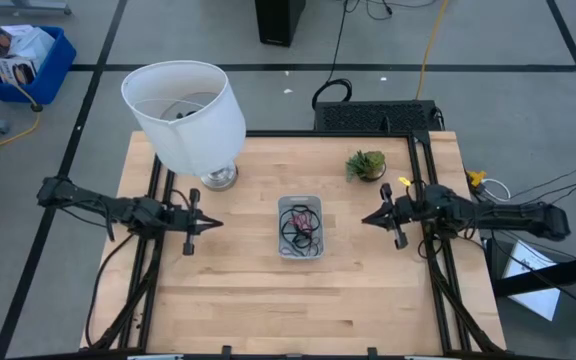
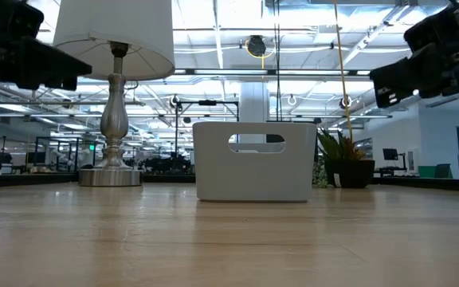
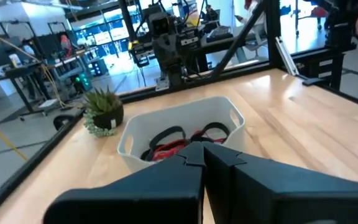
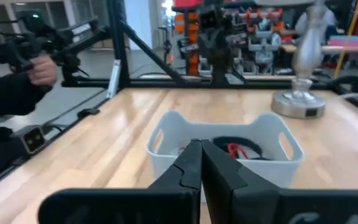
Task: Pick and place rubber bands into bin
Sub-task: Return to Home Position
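Observation:
The pale grey bin (image 1: pixel 300 227) stands at the table's middle; it also shows in the low view (image 2: pixel 254 160). Black and red rubber bands (image 1: pixel 300 225) lie inside it, seen over the rim in the left wrist view (image 3: pixel 182 140) and the right wrist view (image 4: pixel 238 149). My left gripper (image 1: pixel 214 223) is shut and empty, held above the table left of the bin, pointing at it. My right gripper (image 1: pixel 366 219) is shut and empty, right of the bin, pointing at it.
A white-shaded lamp (image 1: pixel 186 115) with a metal base (image 1: pixel 218 178) stands at the far left. A small potted plant (image 1: pixel 366 165) stands at the far right. A person's hand (image 4: pixel 41 70) holds a device beyond the table's edge. Bare wood lies near the front edge.

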